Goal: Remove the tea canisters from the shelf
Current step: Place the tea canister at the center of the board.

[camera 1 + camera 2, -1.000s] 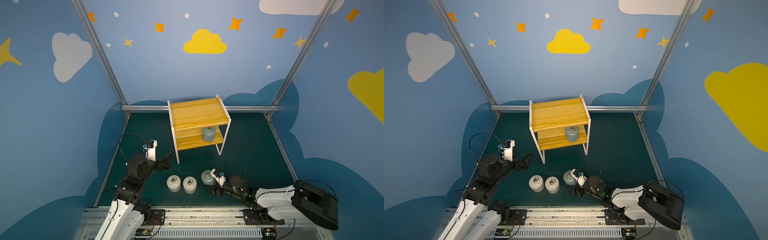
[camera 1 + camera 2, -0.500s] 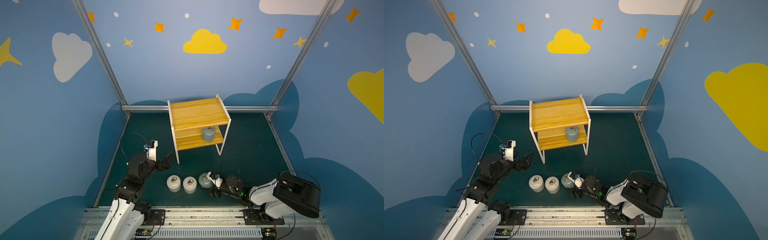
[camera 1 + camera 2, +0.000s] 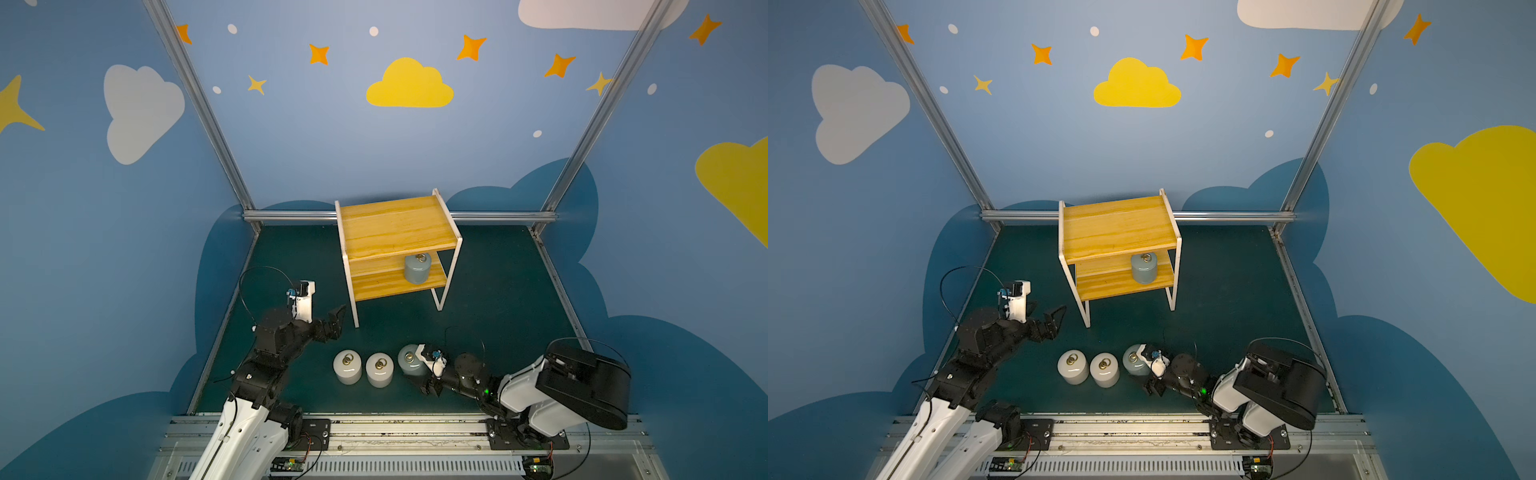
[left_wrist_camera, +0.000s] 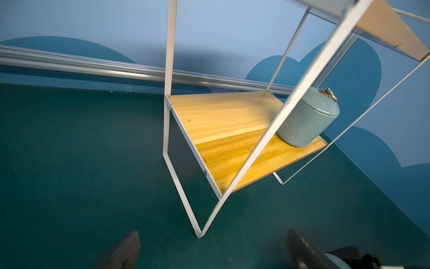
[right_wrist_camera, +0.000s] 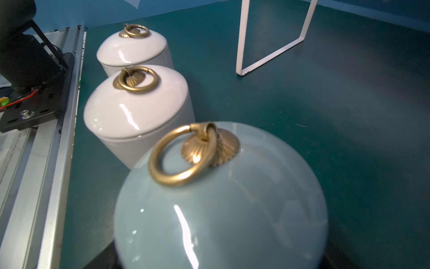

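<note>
Covering the floor: a dark green mat (image 3: 498, 324) lies under everything in both top views.
Shelf: the shelf (image 3: 395, 232) stands upright toward the back of the mat, all its white legs on the mat.
Shelf contents: a single jar, the shelved canister (image 3: 417, 269), sits upright on the lower board (image 4: 232, 121). It is out toward the end on the right arm's side.
Left claw: the left gripper (image 3: 332, 322) hangs above the mat near the shelf's front leg on its own side. Its jaws are spread wide and hold nothing, and it is well apart from every jar.
Right claw: the right gripper (image 3: 422, 372) lies low at the front of the mat, clamped around the gripped canister (image 3: 406, 358). Dark fingers show on either side of the jar's body in the right wrist view.
Gripped canister: grey-blue and upright. Whether its base touches the mat I cannot tell.
White canisters: the white canisters (image 3: 347, 368) (image 3: 379, 370) stand upright on the mat just beside each other. They form a row with the gripped one at the end.
Jar contents: every lid is on, so the insides are hidden.
Rings: a brass ring (image 5: 181, 158) lies tilted on the gripped jar's lid.
</note>
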`<control>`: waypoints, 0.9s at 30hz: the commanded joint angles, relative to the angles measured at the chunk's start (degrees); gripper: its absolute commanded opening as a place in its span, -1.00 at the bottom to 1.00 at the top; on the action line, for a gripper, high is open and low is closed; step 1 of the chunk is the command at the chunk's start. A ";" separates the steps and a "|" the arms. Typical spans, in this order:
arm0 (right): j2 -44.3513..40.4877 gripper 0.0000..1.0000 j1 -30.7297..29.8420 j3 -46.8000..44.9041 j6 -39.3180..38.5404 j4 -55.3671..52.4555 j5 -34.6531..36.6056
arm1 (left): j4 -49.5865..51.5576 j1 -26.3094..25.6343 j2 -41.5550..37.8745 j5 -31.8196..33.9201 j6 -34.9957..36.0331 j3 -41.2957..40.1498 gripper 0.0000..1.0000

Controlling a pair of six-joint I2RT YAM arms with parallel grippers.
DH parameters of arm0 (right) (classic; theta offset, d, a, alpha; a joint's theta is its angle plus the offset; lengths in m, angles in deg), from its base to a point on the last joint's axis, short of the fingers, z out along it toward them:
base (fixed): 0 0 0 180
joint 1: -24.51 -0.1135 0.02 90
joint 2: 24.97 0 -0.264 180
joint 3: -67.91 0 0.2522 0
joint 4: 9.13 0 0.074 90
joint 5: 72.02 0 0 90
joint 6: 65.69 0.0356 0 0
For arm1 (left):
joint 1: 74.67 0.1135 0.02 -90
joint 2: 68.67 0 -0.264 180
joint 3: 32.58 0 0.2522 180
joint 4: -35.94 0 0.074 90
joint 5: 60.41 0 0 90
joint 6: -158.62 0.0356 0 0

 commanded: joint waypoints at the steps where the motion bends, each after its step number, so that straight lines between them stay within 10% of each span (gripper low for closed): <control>1: -5.57 0.36 -0.10 3.58 -1.35 -10.58 0.63 | -1.63 0.24 -0.10 -0.04 0.05 -0.90 0.98; 6: -8.23 0.36 -0.14 6.51 -0.82 -20.45 0.11 | -1.36 0.27 -0.21 -0.06 0.34 -1.00 0.97; 27: 0.64 0.40 -0.17 3.03 -0.44 -4.35 -1.20 | -1.35 0.25 -0.21 -0.05 0.30 -0.98 0.98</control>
